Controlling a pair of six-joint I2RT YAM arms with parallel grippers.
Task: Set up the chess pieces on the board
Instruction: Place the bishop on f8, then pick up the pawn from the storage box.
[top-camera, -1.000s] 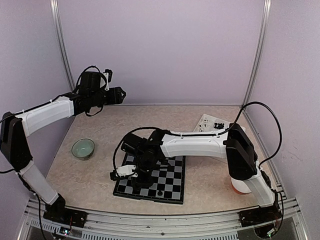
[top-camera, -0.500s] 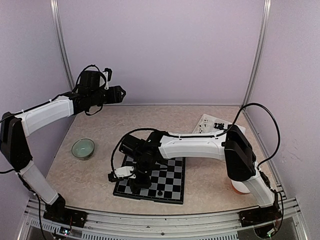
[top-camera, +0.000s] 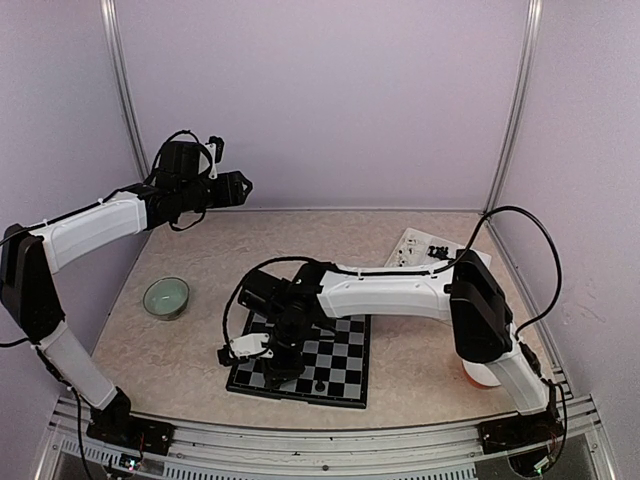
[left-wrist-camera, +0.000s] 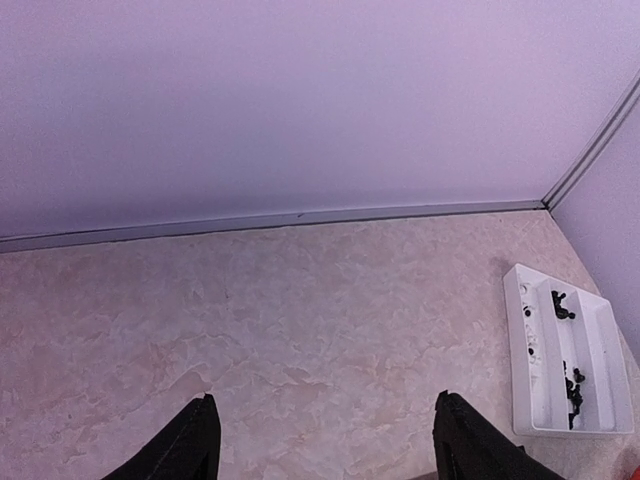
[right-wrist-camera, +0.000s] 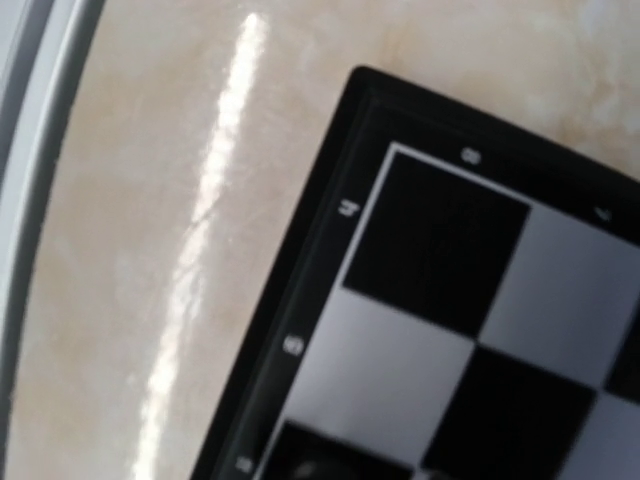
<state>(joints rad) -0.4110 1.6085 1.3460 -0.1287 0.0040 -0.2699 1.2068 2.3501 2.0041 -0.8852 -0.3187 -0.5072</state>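
The board (top-camera: 340, 362) lies flat at the front middle of the table, and one black chess piece (top-camera: 319, 384) stands near its front edge. More black chess pieces (top-camera: 437, 250) lie in the white tray (top-camera: 410, 243) at the back right; they also show in the left wrist view (left-wrist-camera: 572, 385). My right gripper (top-camera: 276, 358) hangs low over the board's left part. Its wrist view shows only the board's corner (right-wrist-camera: 420, 330) very close, with no fingers in sight. My left gripper (left-wrist-camera: 325, 445) is open and empty, held high at the back left (top-camera: 240, 188).
A green bowl (top-camera: 166, 297) sits on the left of the table. An orange-and-white object (top-camera: 480, 375) shows behind the right arm's base. The white tray (left-wrist-camera: 565, 360) lies by the right wall. Walls enclose the back and both sides.
My right gripper has opened partway over the board's left edge. The left arm has not moved.
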